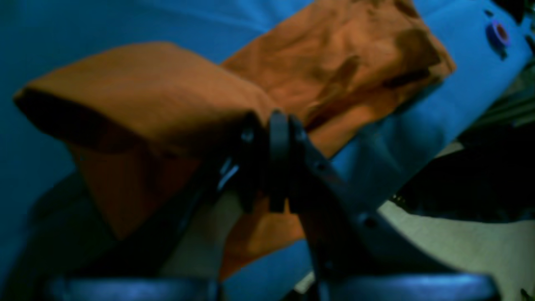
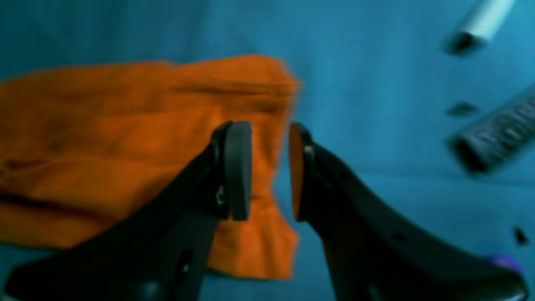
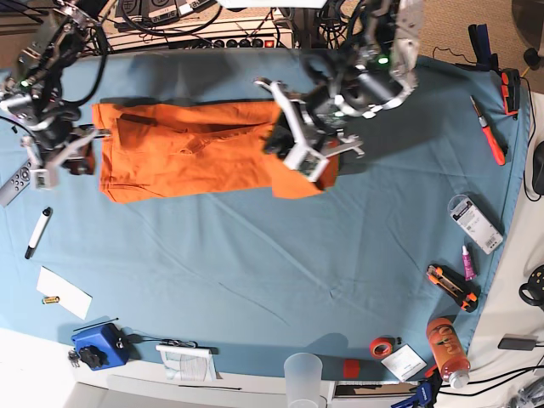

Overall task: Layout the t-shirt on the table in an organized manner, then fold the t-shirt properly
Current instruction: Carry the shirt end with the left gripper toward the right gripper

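Observation:
The orange t-shirt [image 3: 187, 149] lies as a long band across the far half of the blue-covered table [image 3: 255, 255]. My left gripper [image 3: 308, 160] is shut on the shirt's right end and holds it lifted, folded back over the rest. In the left wrist view the cloth [image 1: 138, 92] drapes over the closed gripper [image 1: 271, 123], and the rest of the shirt [image 1: 342, 58] stretches away on the table. My right gripper [image 3: 64, 157] is at the shirt's left edge. In the right wrist view it [image 2: 269, 127] stands open above the shirt's corner [image 2: 104, 146], with nothing pinched.
A remote [image 3: 17, 183], a marker [image 3: 37, 231] and a white paper [image 3: 65, 291] lie at the left edge. A blue box [image 3: 95, 344], a clear cup [image 3: 303, 374], a red tape roll [image 3: 381, 346] and an orange bottle [image 3: 448, 344] line the front. Tools [image 3: 450, 285] lie at the right.

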### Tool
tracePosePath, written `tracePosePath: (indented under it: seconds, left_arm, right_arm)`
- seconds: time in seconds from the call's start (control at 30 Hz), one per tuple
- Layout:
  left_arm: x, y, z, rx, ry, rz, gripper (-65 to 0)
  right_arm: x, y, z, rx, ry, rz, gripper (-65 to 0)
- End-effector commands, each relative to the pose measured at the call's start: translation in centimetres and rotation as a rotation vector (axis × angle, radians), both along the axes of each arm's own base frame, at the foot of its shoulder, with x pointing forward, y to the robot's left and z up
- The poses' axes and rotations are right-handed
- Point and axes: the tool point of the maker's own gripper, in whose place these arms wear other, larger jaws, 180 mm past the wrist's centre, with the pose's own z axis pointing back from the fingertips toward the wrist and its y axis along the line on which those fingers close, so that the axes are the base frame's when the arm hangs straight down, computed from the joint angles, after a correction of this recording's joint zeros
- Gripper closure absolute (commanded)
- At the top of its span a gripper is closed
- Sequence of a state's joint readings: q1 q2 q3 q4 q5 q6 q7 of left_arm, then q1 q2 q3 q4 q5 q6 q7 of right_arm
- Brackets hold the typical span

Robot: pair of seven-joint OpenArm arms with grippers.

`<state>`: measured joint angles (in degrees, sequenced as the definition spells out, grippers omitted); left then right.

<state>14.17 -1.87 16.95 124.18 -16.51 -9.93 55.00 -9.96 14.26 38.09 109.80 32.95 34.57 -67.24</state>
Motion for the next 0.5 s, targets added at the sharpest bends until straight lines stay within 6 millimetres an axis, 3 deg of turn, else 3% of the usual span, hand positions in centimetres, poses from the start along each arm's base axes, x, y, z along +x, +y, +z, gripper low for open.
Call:
tracePosePath:
  seconds: [0.0, 0.2, 0.37, 0.47]
  left_arm:
    - [0.7, -0.9, 1.1, -0.03, -0.043, -0.004, 0.0]
    - [2.2, -3.3, -1.0, 0.0, 0.002, -0.02, 0.0]
    - [1.8, -4.9, -1.5, 0.007, 0.024, -0.069, 0.0]
    - [1.3, -5.8, -0.6, -0.023, 0.024, -0.091, -18.8]
  right_arm:
    - [0.5, -0.7, 1.7, -0.019, -0.058, -0.008, -15.9]
    - [-0.7, -3.5, 2.6, -0.037, -0.073, -0.099, -15.9]
    - [-0.8, -3.8, 2.7, -0.041, -0.078, -0.108, -15.9]
    - [-0.8, -3.8, 2.8, -0.041, -0.081, -0.108, -15.9]
